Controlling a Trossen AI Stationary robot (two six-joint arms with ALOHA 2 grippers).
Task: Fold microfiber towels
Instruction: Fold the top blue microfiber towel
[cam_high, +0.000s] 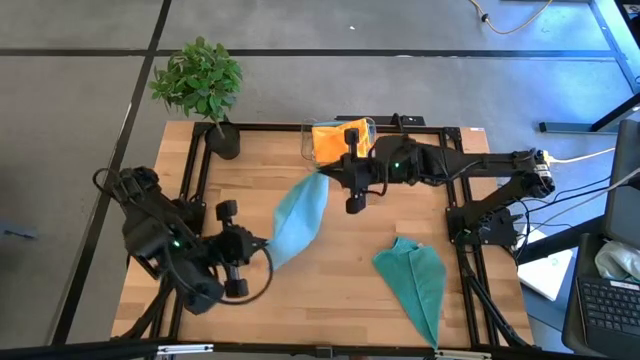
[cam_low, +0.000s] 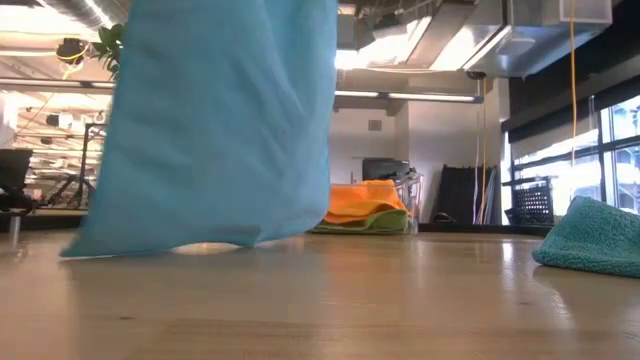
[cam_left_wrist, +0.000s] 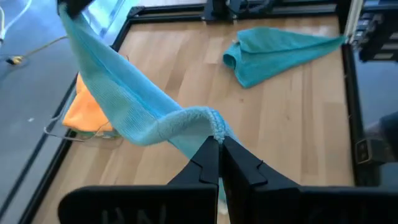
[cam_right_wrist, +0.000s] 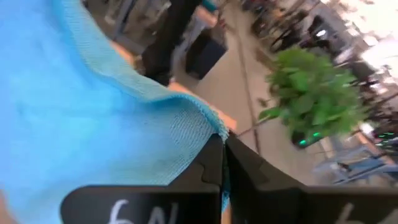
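A light teal microfiber towel (cam_high: 300, 215) is stretched in the air between my two grippers, above the table's middle. My left gripper (cam_high: 267, 245) is shut on its near-left end and my right gripper (cam_high: 323, 177) on its far end. In the low view the towel (cam_low: 220, 120) hangs as a wide sheet, its lower edge close to the tabletop. A second, darker teal towel (cam_high: 415, 285) lies crumpled on the table at the near right. An orange towel (cam_high: 335, 138) lies in a clear bin (cam_high: 305, 140) at the far edge. My left gripper pinches a corner of the towel (cam_left_wrist: 214, 127) between its two shut fingers, slanting downward from the table's near left. The cloth bunches at the fingertips and runs away from them toward my right gripper, lifted off the table. My right gripper pinches another corner of the towel (cam_right_wrist: 211, 127) between its two shut fingers, coming nearly level from the table's right. The cloth falls away below the fingers. Whether its lower edge (cam_low: 150, 245) touches the table, I cannot tell.
A potted plant (cam_high: 200, 80) stands at the table's far left corner. A black metal frame (cam_high: 190, 190) runs along the table's edges. In the low view the bin holds an orange towel over a green one (cam_low: 365, 205). Bare wood lies between the hanging towel and the crumpled one.
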